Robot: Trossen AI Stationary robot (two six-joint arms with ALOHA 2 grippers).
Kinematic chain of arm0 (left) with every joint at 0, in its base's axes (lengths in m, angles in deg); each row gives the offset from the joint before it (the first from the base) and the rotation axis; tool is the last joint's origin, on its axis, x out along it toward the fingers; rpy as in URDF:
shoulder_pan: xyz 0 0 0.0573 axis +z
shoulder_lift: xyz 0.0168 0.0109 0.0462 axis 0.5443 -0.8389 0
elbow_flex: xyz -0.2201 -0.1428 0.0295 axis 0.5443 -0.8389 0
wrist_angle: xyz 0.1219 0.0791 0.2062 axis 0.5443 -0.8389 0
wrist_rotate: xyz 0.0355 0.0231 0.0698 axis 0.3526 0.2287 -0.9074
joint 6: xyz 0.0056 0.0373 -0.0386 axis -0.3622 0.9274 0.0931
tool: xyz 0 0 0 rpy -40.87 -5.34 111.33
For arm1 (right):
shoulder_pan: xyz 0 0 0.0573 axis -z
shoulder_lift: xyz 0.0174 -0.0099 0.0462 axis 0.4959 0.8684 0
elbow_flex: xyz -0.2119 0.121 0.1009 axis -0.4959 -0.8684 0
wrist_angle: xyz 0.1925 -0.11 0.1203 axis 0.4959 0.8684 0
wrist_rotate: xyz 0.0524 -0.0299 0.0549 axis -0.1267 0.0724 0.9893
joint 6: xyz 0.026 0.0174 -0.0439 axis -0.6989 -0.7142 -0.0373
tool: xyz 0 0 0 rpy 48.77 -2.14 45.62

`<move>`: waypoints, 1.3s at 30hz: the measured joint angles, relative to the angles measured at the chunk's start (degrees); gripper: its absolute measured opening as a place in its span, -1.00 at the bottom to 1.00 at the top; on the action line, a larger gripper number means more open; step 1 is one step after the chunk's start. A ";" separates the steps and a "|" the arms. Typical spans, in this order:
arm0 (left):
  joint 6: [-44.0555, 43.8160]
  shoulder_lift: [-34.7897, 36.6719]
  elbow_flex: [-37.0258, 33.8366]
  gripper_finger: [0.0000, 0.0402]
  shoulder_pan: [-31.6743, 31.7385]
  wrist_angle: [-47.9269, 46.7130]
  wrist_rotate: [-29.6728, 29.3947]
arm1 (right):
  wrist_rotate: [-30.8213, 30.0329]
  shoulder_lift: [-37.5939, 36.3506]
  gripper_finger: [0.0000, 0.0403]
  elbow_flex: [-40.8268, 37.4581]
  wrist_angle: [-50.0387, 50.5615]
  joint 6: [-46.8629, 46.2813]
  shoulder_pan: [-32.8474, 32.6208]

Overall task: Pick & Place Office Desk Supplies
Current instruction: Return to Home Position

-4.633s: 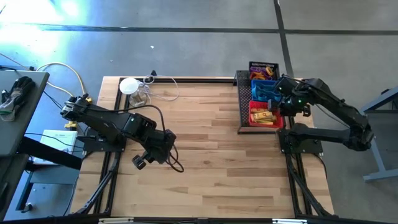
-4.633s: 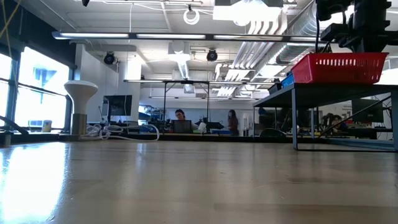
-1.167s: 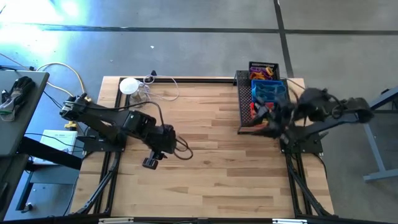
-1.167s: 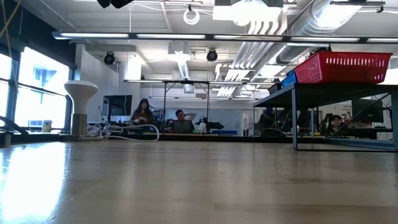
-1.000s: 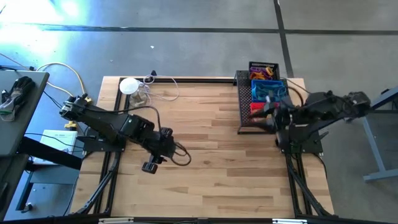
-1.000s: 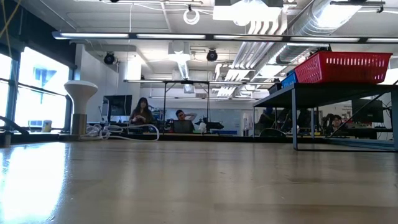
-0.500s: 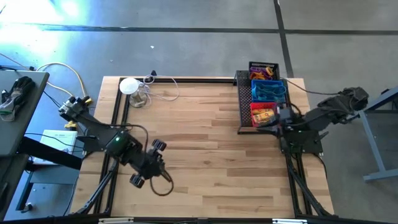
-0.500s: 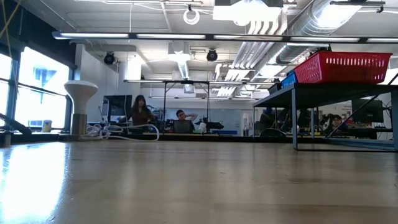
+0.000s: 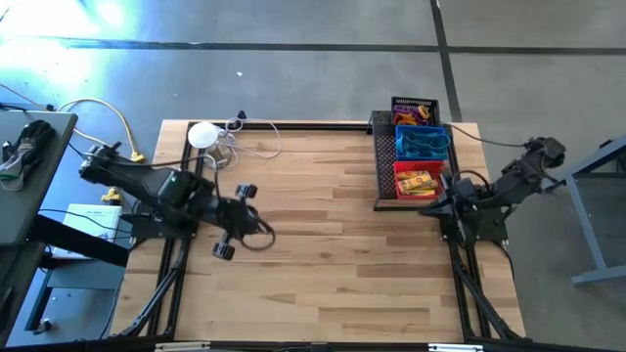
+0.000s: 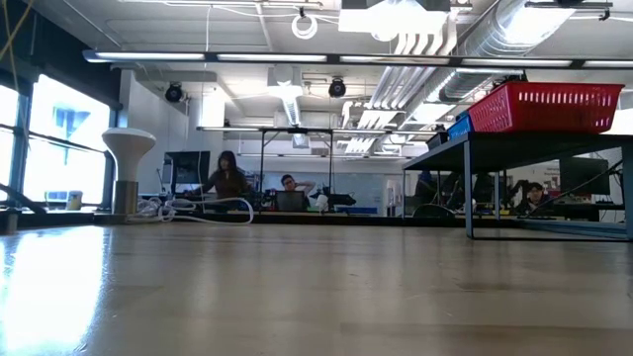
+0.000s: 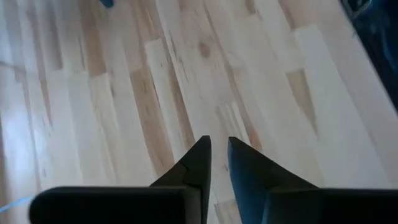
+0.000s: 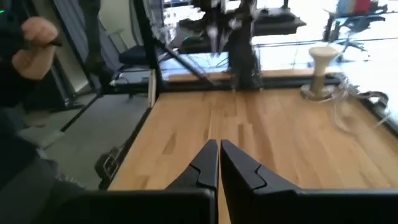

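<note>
Three small mesh baskets stand in a row on a flat black mesh tray (image 9: 383, 161) at the table's far right. The black basket (image 9: 416, 106) holds orange and purple bits, the blue basket (image 9: 423, 144) blue bands, and the red basket (image 9: 416, 181) yellow pieces. The red basket (image 10: 542, 107) also shows in the low view. My right gripper (image 9: 435, 200) (image 12: 219, 149) is shut and empty beside the tray's near right corner. My left gripper (image 9: 249, 223) (image 11: 219, 146) hovers over bare wood at the table's left, with a narrow gap between its fingers and nothing in it.
A white round disc (image 9: 203, 134) with coiled cables stands at the far left corner. Bare wood lies between the two arms. In the right wrist view a person's hand (image 12: 36, 30) shows beyond the table's edge. People sit in the room behind.
My right gripper has drawn back from over the red basket toward the table's near edge and risen, swinging round beside the tray's near corner. My left gripper rose a little and barely moved sideways.
</note>
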 joint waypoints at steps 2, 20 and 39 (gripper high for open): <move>0.04 2.53 -2.72 -0.81 2.00 2.62 1.58 | 2.40 -3.35 -0.98 -3.67 -1.08 -0.39 -0.03; 8.72 29.22 -44.00 -0.86 3.18 46.29 3.19 | -1.72 -20.13 -0.98 -31.47 -29.23 14.20 0.01; 7.90 33.49 -58.49 -0.86 23.01 60.44 22.63 | -1.53 -28.52 -0.98 -37.08 -25.04 6.04 0.03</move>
